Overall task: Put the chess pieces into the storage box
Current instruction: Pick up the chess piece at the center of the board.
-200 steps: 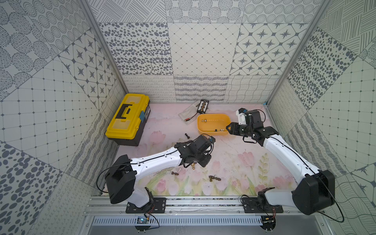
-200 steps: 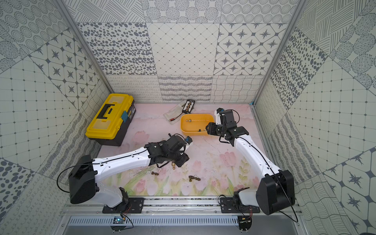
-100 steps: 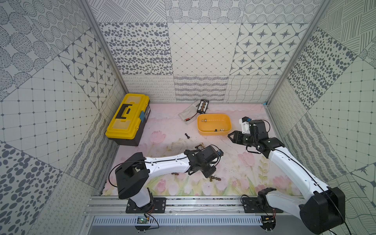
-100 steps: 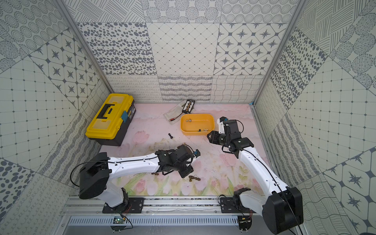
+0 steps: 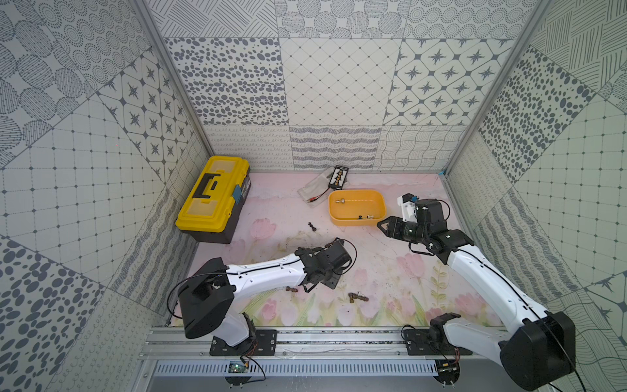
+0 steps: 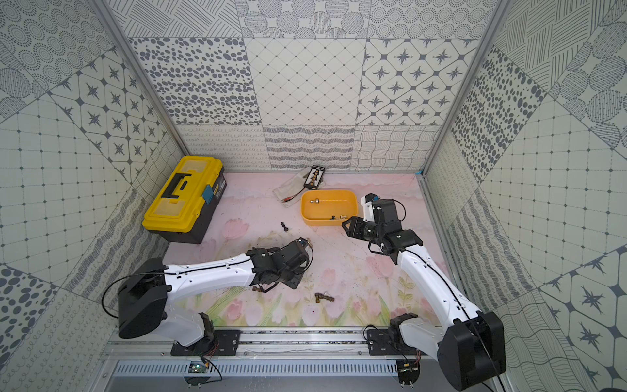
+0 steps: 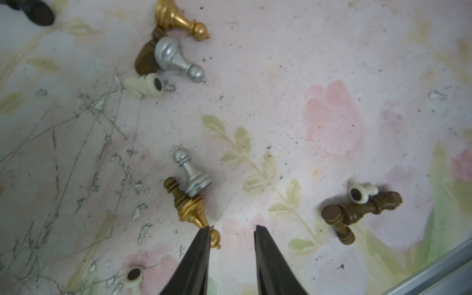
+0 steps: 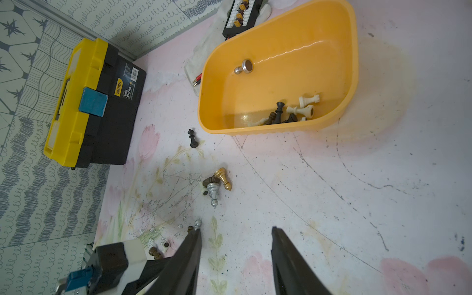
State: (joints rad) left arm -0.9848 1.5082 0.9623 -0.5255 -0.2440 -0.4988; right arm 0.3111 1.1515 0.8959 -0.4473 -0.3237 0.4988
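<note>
Storage box [image 8: 319, 30] is showing yellow-orange; chess pieces [image 7: 195, 176] are gleaming gold, silver, brown, cream; mat [image 7: 332, 115] is showing pink floral print.

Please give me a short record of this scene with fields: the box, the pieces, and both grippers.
storage box: shallow yellow-orange plastic tray, lidless; inside one silver piece and several dark and cream pieces
loose pieces: gold, silver, brown and cream chess pieces lying on the floral mat
lone piece: black chess piece between tray and yellow toolbox
left gripper: open, empty, one finger beside a lying gold piece
right gripper: open, empty, near the tray
</note>
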